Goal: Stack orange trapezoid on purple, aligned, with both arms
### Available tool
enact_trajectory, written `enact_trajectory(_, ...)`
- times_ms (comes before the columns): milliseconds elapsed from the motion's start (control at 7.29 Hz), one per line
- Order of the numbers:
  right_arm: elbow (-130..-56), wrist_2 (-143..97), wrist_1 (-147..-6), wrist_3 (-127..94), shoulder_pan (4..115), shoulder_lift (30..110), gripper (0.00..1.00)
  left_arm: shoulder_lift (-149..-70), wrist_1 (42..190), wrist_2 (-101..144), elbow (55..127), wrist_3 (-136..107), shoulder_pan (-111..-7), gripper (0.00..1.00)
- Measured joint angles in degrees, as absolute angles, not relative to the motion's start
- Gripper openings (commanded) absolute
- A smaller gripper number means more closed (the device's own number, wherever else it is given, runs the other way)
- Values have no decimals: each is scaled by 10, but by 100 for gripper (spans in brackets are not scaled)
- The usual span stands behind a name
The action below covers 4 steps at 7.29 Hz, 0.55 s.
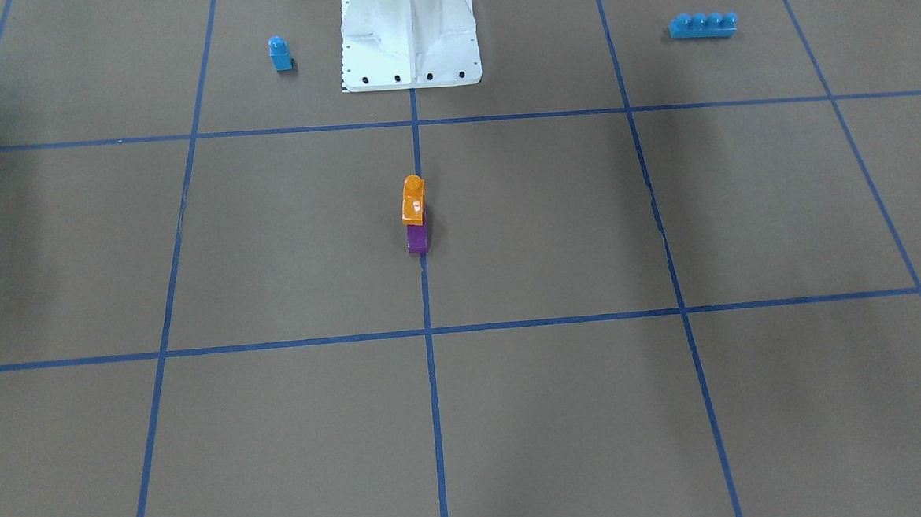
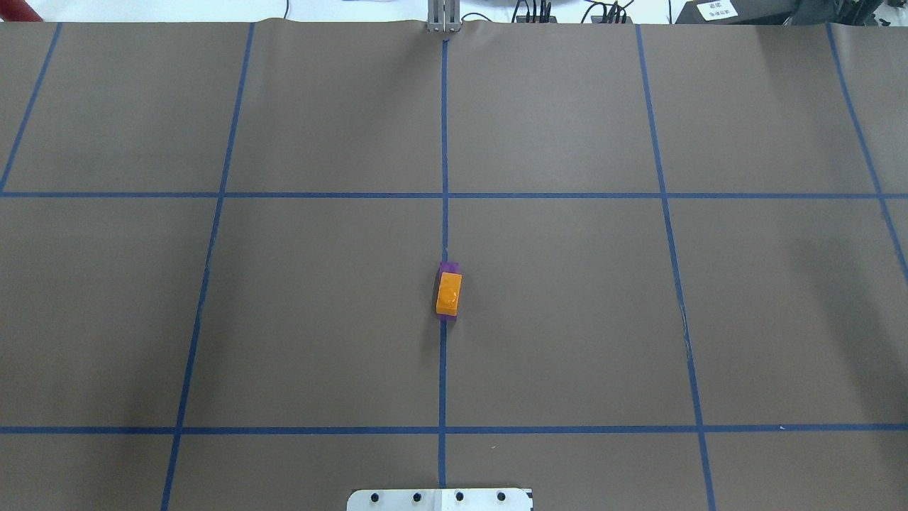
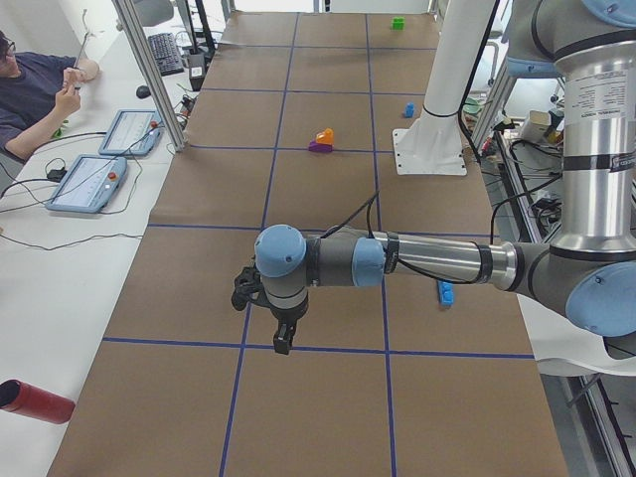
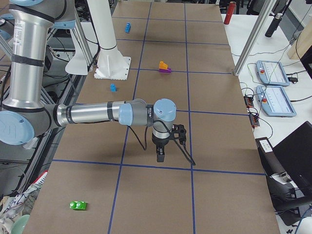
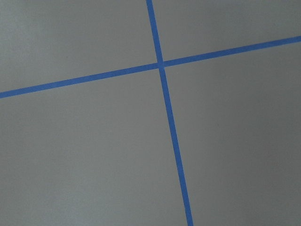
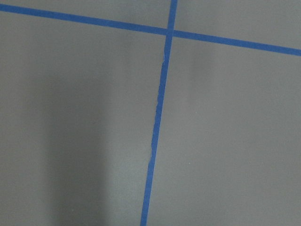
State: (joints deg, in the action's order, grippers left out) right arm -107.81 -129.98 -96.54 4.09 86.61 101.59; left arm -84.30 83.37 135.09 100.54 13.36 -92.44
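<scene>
The orange trapezoid [image 1: 413, 202] sits on top of the purple block [image 1: 418, 239] at the table's middle, on the centre tape line. From overhead the orange trapezoid [image 2: 448, 294] covers most of the purple block [image 2: 450, 267]. My left gripper [image 3: 281, 338] shows only in the exterior left view, above the table and far from the stack. My right gripper [image 4: 160, 155] shows only in the exterior right view, also far from the stack. I cannot tell whether either is open or shut. Both wrist views show only brown paper and blue tape.
A small blue single-stud block [image 1: 279, 54] and a long blue brick [image 1: 703, 25] lie either side of the white pedestal base [image 1: 410, 48]. A green block [image 4: 78, 205] lies near one table end. A red cylinder [image 3: 35, 401] and an operator's pendants [image 3: 89, 179] are beside the table.
</scene>
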Motion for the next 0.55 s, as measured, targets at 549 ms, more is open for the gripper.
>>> enact_trajectory(549, -1087, -1304, -943, 40, 870, 1035, 100, -840, 833, 1351, 1005, 134, -925, 100)
